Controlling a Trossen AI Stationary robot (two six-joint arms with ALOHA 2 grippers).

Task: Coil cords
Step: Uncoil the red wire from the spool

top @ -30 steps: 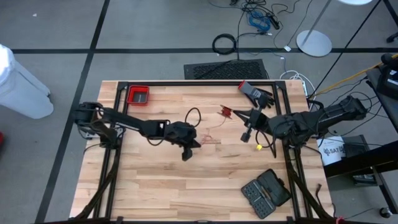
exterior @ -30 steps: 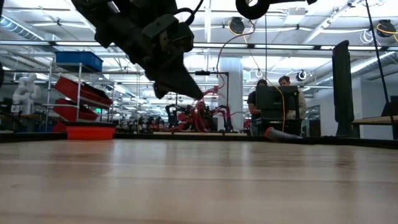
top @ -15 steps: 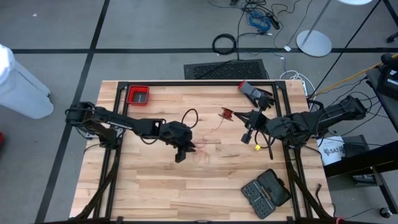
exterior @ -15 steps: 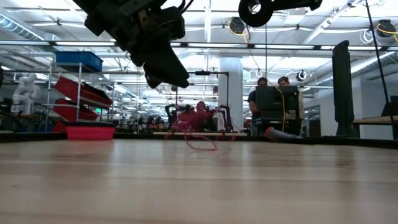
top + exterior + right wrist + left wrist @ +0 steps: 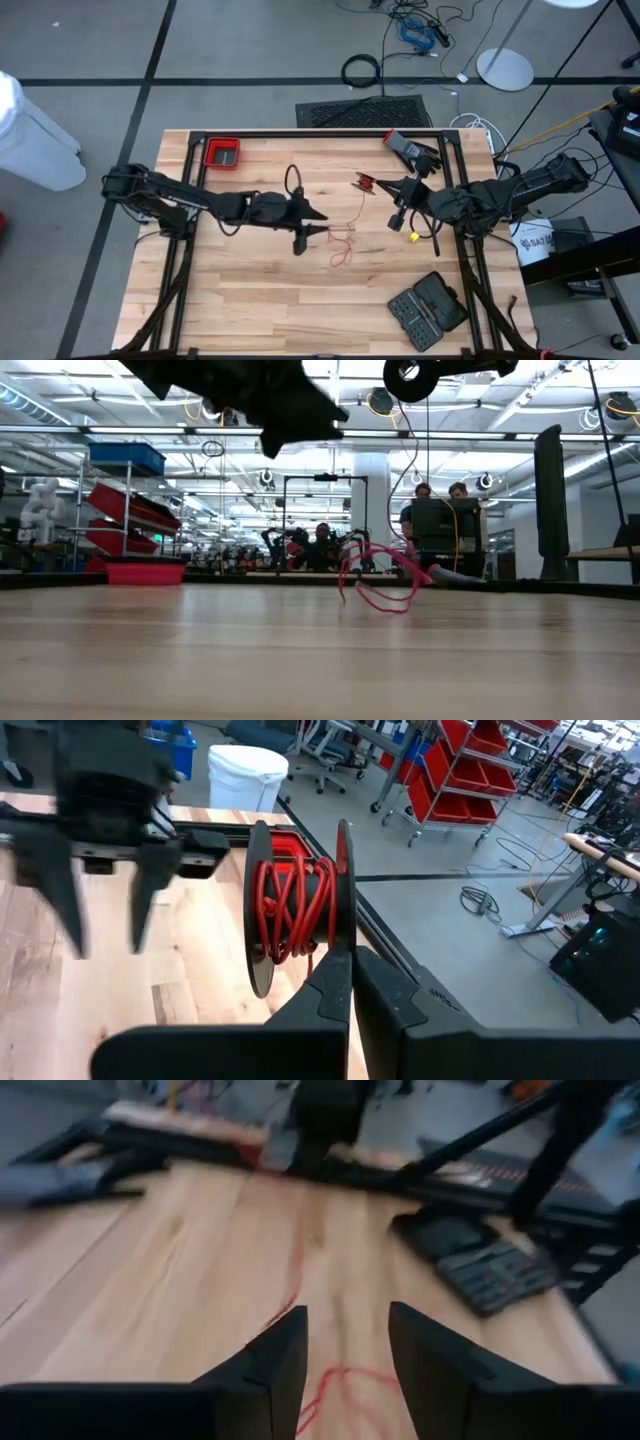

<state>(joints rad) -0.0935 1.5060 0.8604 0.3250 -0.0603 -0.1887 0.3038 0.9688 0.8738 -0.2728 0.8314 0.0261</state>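
1. From above, my left claw (image 5: 312, 225) hovered over the middle of the worktop (image 5: 250, 300), fingers apart, holding nothing. The loose red cord (image 5: 342, 246) lay on the wood just beside it. My right claw (image 5: 384, 186) was near the far edge, closed on the spool (image 5: 364, 181).
2. At worktop level, the cord (image 5: 378, 575) rose in loops from the wood.
3. My left wrist camera showed the cord (image 5: 330, 1385) between my open fingers (image 5: 275, 1370).
4. My right wrist camera showed the spool (image 5: 295, 905), wound with red cord, clamped in my claw (image 5: 350, 965).
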